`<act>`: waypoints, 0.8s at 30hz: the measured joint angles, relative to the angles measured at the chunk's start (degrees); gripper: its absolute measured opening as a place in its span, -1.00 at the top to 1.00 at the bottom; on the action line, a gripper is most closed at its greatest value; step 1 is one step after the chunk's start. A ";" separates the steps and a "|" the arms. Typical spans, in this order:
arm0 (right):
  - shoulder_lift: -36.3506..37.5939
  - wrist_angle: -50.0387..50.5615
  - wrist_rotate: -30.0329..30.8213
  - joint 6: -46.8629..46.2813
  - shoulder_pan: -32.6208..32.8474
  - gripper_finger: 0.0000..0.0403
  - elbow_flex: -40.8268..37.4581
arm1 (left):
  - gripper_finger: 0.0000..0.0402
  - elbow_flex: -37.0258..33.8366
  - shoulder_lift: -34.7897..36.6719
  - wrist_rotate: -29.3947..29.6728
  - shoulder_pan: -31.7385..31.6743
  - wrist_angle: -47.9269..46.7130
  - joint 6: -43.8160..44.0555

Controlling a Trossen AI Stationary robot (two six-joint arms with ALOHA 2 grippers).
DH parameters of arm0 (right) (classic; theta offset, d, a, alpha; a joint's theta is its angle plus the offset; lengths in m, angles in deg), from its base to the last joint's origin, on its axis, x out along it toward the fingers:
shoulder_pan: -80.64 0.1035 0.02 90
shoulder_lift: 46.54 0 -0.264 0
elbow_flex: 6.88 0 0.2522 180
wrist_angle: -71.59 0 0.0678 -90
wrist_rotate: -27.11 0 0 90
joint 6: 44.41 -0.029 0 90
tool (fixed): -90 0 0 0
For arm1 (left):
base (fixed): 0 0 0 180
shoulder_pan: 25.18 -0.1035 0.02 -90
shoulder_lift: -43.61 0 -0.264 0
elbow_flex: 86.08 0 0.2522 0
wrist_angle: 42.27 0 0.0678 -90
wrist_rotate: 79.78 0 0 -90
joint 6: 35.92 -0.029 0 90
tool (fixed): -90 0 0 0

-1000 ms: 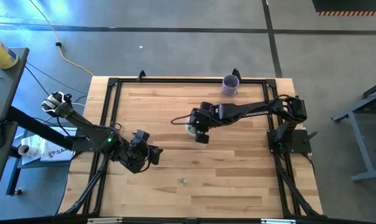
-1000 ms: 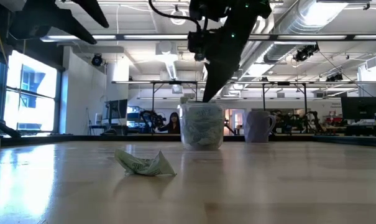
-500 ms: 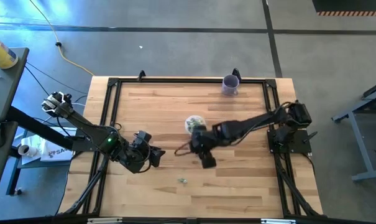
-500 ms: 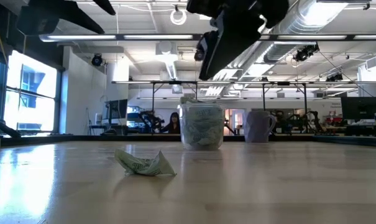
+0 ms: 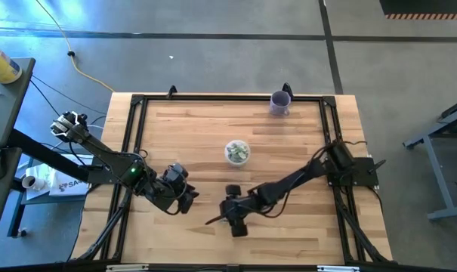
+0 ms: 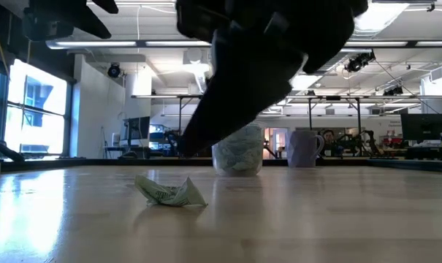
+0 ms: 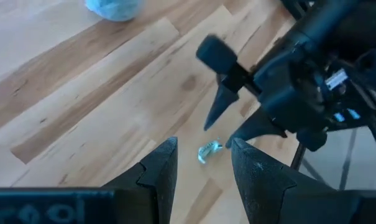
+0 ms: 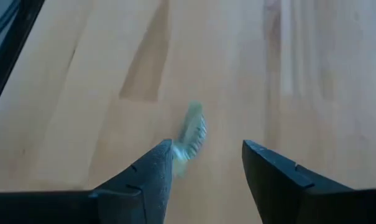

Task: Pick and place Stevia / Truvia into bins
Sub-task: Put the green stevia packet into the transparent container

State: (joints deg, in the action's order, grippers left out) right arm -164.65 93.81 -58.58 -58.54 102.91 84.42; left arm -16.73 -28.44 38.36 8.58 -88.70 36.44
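right gripper (image 8: pixel 203 168) over packet (image 8: pixel 189 138), apart

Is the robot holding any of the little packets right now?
No. The right gripper is open above a loose packet on the table; the left gripper is open and empty.

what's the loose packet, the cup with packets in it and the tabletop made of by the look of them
Loose packet: seemingly thin paper, matte, pale green and white, crumpled with sharp creases.
Cup: likely clear plastic, translucent; the packets inside show through its wall.
Tabletop: wood planks, light, with visible grain and seams; the faint sheen suggests a sealed finish.
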 joint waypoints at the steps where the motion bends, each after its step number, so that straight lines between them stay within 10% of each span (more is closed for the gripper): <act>1: -0.87 -1.55 0.43 -0.55 0.30 0.09 0.00 | 0.08 0.00 0.00 -0.02 0.00 -0.08 -0.74; 14: -6.78 -8.12 4.78 -3.50 1.21 0.19 0.14 | 0.08 0.00 0.00 -0.16 0.00 -0.22 -1.61; 24: -6.62 -6.18 4.67 1.38 -1.84 0.89 0.13 | 0.08 0.00 0.00 -0.13 0.00 -0.27 -1.42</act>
State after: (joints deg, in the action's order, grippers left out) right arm -171.27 87.64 -53.91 -57.16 101.07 84.55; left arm -16.73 -28.44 38.23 8.58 -88.97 35.02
